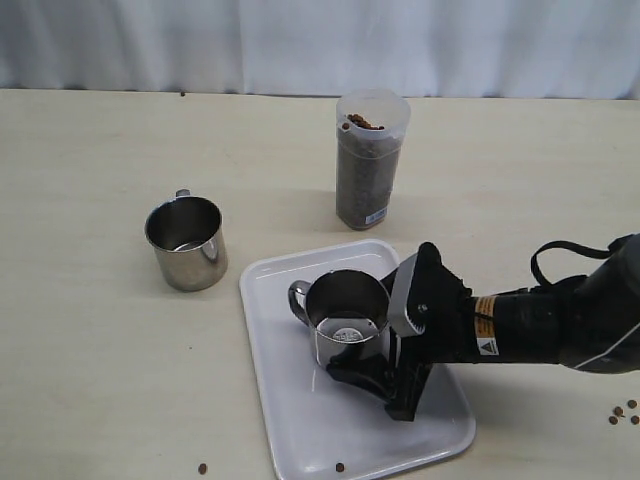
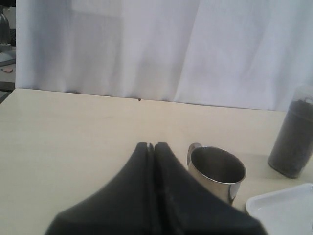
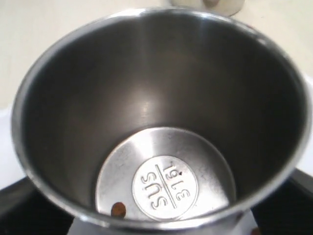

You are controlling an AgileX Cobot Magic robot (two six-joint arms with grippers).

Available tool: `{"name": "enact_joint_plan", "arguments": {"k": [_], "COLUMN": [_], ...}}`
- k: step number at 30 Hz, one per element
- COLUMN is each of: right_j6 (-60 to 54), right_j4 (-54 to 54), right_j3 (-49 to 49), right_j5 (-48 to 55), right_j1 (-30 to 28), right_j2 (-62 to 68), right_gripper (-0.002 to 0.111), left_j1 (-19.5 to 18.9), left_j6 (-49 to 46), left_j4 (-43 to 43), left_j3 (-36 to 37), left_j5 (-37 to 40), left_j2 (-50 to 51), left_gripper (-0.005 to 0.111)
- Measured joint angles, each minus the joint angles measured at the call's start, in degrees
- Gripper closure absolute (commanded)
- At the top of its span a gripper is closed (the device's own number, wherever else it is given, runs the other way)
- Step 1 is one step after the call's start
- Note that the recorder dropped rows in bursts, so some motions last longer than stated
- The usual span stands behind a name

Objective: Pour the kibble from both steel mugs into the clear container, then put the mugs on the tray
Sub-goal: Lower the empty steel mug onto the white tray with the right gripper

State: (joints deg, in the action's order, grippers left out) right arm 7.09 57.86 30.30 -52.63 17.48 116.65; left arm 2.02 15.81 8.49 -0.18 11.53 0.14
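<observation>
Right fingers (image 1: 385, 388) grasp steel mug (image 1: 345, 312) on tray (image 1: 290, 400); left fingers (image 2: 142, 166) clenched, empty; other mug (image 1: 186, 243) on worktop (image 1: 100, 350) beside tray.

One steel mug (image 1: 345, 305) is standing on the tray (image 1: 300, 430) between the fingers of the right gripper (image 1: 362, 335); the other steel mug (image 1: 186, 245) is sitting off-tray past the fingertips; the clear container (image 1: 370, 165) is standing out to the gripper's side.
</observation>
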Motion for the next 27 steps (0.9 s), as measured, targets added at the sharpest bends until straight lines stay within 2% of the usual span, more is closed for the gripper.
{"name": "enact_joint_plan", "arguments": {"k": [7,15,27], "right_j6": [0.1,0.1,0.1], "right_j4": [-0.8,-8.5,-9.1], "right_j3": [2.3,2.3,2.3], "right_j5": [1.4,2.0,2.0], "right_j1": [0.0,0.0,0.0], "right_j2": [1.0,1.1,1.1], "right_gripper": [0.104,0.104,0.102], "left_j1": [0.0,0.0,0.0], "left_j6": [0.0,0.0,0.0], "left_j4": [0.0,0.0,0.0], "left_j3": [0.0,0.0,0.0], "left_j5": [0.0,0.0,0.0], "left_j2": [0.0,0.0,0.0], "left_gripper": [0.107,0.107,0.107]}}
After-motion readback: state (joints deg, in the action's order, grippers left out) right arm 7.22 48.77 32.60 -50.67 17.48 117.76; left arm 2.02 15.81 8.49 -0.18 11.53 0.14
